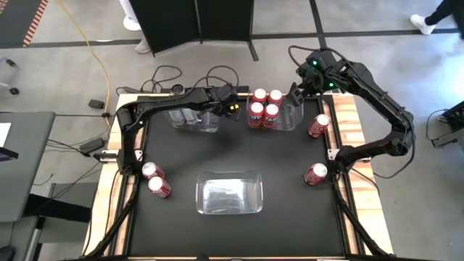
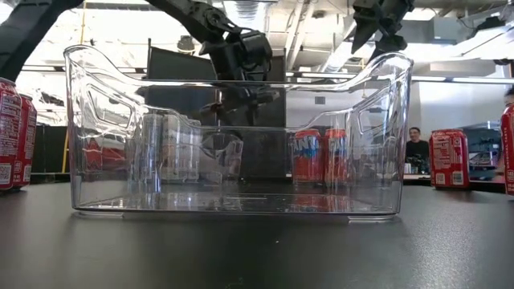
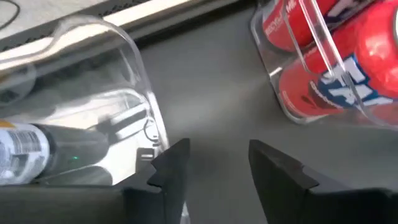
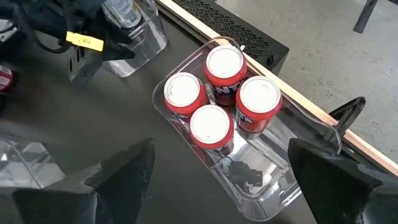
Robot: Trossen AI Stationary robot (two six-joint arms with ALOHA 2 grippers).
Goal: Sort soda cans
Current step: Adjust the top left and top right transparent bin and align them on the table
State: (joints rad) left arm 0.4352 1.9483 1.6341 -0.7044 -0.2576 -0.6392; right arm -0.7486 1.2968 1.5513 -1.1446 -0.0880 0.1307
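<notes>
Nearest the low camera, a clear empty bin point(image 2: 233, 136) of glossy, thin-walled plastic with scooped handle cut-outs is sitting on the matte black table point(image 1: 290, 210). We are sorting soda cans, and we are judging the step in hand to be a release on the silver side: our left gripper point(image 1: 230, 106) is hanging just beside the far-left bin point(image 1: 194, 119), where silver-grey cans point(image 1: 190, 116) are standing behind its curved, reflective wall. Its dark fingers point(image 3: 171, 165) are standing partly apart with nothing between them, bare table showing through the gap.

Our right gripper point(image 1: 304, 85) is hovering wide open and empty above the far-right bin point(image 4: 273, 186), where four red cans point(image 4: 221, 102) are standing upright, packed together at one end, their round silver tops catching light.

Four red cans are waiting loose on the table: two point(image 1: 155, 180) standing near the left edge, one point(image 1: 317, 125) beside the right bin and one point(image 1: 315, 174) nearer the front right. We reckon the next move calls for one arm to reach a loose can, square its jaws across the smooth, slippery cylinder, and lift it over the bin wall without knocking the packed cans.
</notes>
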